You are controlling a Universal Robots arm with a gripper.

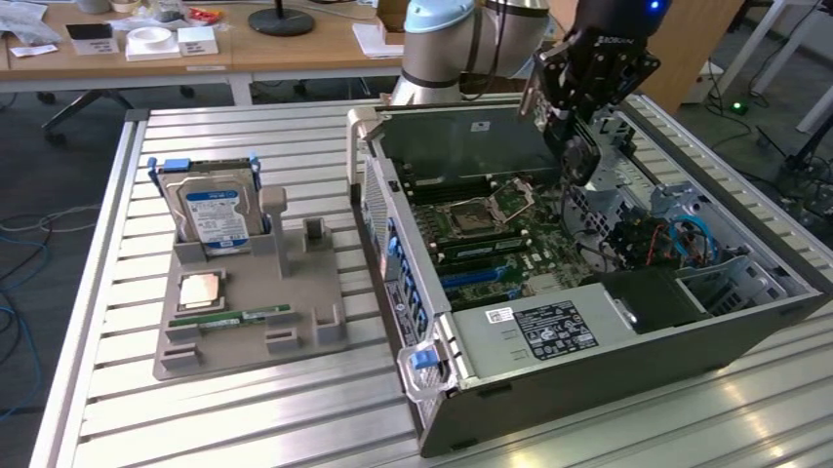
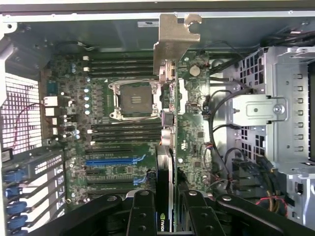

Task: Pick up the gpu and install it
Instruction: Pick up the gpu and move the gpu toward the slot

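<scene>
The gpu [image 1: 580,156] hangs edge-down from my gripper [image 1: 575,122], which is shut on it, above the open computer case [image 1: 625,361]. It is over the motherboard [image 1: 489,234], toward the drive-cage side in the exterior view. In the wrist view the gpu [image 2: 168,147] appears edge-on, thin and dark, with its silvery end bracket [image 2: 173,42] at the far end. My black fingers [image 2: 142,214] clamp it from both sides, with the gripper [image 2: 167,216] centred on the card. Below it lie the blue expansion slots [image 2: 110,160] and the bare processor socket [image 2: 134,100].
A grey parts holder [image 1: 248,322] on the slatted table at the exterior view's left holds a blue-labelled hard drive [image 1: 215,214], a processor [image 1: 199,290] and a memory stick [image 1: 232,318]. Drive cages and cables [image 1: 677,239] crowd the case's other side. Desks stand behind.
</scene>
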